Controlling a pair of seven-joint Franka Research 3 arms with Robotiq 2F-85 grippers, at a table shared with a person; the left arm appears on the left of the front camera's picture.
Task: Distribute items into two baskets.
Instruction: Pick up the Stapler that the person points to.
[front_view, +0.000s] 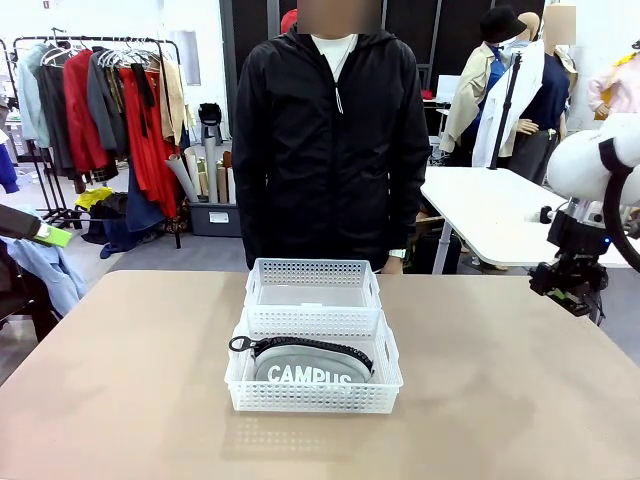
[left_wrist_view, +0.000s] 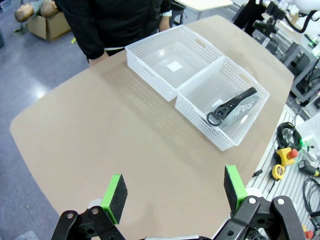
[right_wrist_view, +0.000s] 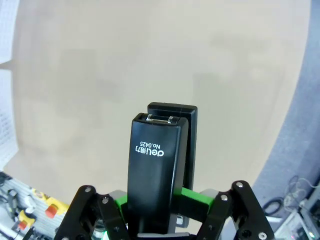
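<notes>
left gripper (left_wrist_view: 174, 192): released; the jaws are spread wide, nothing is seen between the green pads (left_wrist_view: 115, 196), and it is held high over a bare stretch of the table (left_wrist_view: 100, 140), well apart from both baskets.
right gripper (right_wrist_view: 159, 201): clenched on the stapler (right_wrist_view: 156, 165); the black body is clamped between the green pads near its rear end.
stapler: held in the right gripper above the table, its free end pointed away from the wrist; white print is seen on its upper face. it is not in either basket.
right gripper, front view (front_view: 572, 288): held raised at the table's right edge, well apart from the baskets.
pouch (front_view: 310, 366): grey, with white "campus" lettering and a black zipper; it is laid in the near basket (front_view: 313, 398), tilted against that basket's near wall.
far basket (front_view: 313, 272): set touching the near basket, on the person's side; a small white label (left_wrist_view: 175, 65) is seen on its bottom.
baskets: placed end to end at the table's middle, both white with perforated sides.
person (front_view: 330, 140): stood at the far edge in a black jacket, just behind the far basket.
</notes>
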